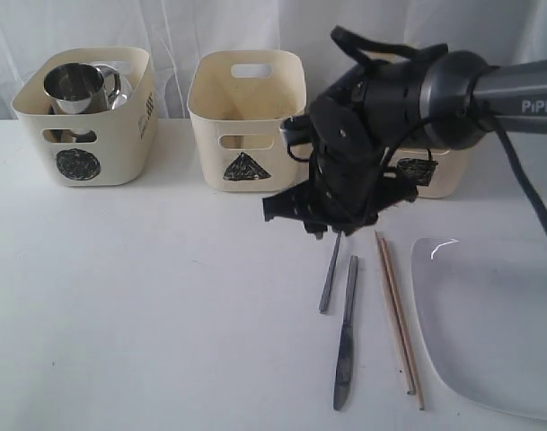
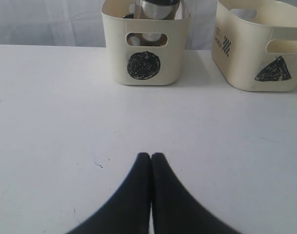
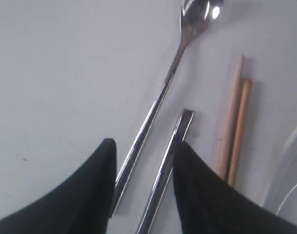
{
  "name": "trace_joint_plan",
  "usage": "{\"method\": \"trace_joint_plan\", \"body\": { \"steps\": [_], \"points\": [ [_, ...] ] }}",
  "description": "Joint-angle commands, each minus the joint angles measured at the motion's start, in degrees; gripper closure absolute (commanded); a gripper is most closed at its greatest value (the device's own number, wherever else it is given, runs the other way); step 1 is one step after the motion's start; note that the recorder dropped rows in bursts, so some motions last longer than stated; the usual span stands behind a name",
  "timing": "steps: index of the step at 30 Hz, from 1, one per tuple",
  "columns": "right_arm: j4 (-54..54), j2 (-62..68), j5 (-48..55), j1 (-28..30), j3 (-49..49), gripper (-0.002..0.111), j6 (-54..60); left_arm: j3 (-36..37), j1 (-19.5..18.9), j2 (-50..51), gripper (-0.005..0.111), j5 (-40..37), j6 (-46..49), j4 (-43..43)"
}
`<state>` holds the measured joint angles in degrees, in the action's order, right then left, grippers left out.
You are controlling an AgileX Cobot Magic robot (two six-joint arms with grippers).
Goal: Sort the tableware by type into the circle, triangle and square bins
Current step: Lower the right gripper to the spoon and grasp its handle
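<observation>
A white table (image 1: 165, 314) is spread across most of the exterior view. Its top is matte and smooth, and a few tiny dark specks are seen on it in the left wrist view. Behind its far edge a white curtain (image 1: 210, 27) is hung in soft vertical folds, shaded faintly grey between them. The scene is lit evenly, and only pale, blurred shadows are cast on the tabletop.
</observation>
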<state>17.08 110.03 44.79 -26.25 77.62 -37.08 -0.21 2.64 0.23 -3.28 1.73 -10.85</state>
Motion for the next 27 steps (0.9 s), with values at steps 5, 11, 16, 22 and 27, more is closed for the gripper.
{"method": "trace_joint_plan", "body": {
  "steps": [5, 11, 16, 22, 27],
  "points": [
    [1.0, -0.28, -9.39, -0.62, -5.61, 0.071, -9.56, 0.21, -0.19, -0.23, 0.107, 0.27, -0.21, -0.1],
    [7.33, -0.14, -10.58, 0.22, -5.61, 0.071, -15.4, 0.21, -0.19, -0.23, 0.107, 0.27, -0.21, -0.1],
    [10.56, 1.1, -9.98, 2.22, -5.61, 0.071, -20.19, 0.21, -0.19, -0.23, 0.107, 0.27, -0.21, -0.1],
    [13.46, 4.24, -10.33, 2.56, -3.78, 0.071, -23.42, 0.21, -0.19, -0.23, 0.107, 0.27, -0.21, -0.1],
    [13.49, 7.05, -11.28, 2.91, -1.21, 0.071, -23.55, 0.21, -0.19, -0.23, 0.107, 0.27, -0.21, -0.1]
  ]
}}
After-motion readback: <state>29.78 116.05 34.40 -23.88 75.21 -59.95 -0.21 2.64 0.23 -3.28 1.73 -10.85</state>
